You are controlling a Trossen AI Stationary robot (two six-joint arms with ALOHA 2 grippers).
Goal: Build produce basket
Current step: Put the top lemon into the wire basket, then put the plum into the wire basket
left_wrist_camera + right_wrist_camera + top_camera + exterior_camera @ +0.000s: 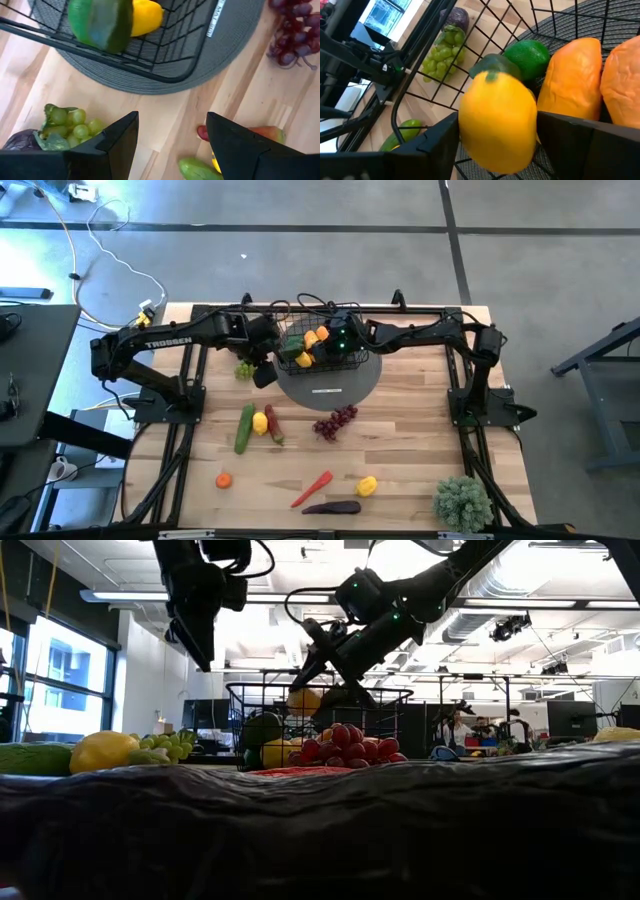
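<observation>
since the right claw (495, 145) hangs inside the basket (345, 362) on the grey mat (325, 390) with a yellow lemon (497, 122) between spread fingers, it should lift straight out; left claw (170, 145) waits released beside it.

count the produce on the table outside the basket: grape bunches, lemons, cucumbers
grape bunches: 2, green and purple
lemons: 2
cucumbers: 1
total: 5
</observation>
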